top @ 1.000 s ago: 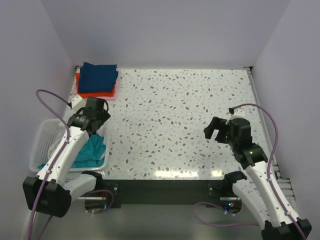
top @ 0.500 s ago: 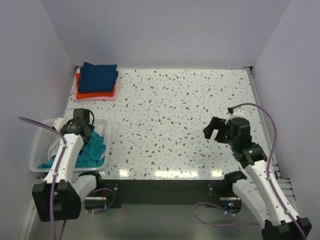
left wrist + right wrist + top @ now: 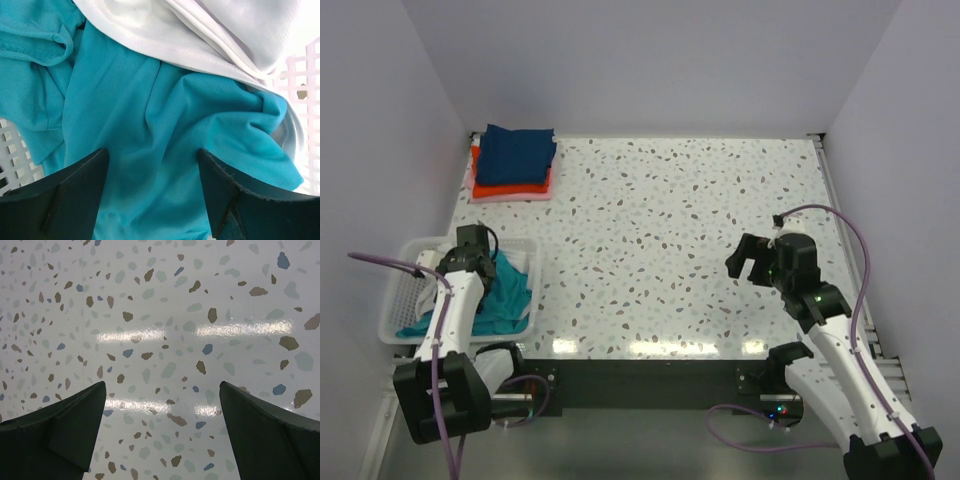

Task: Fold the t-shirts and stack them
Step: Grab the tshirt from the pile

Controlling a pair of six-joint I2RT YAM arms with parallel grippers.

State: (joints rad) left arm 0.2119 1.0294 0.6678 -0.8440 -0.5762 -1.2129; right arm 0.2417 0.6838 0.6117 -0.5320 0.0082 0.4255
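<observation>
Fingers spread, left claw hangs over teal t-shirt in basket; right claw hovers open above table.

Your crumpled teal cloth t-shirt lies in the white slatted plastic basket at 8 o'clock. At 11 o'clock, a flat folded navy t-shirt tops an orange-red t-shirt and a pink t-shirt.

Left tool pointed down, jaws apart. Right tool hovering low, jaws wide apart.
</observation>
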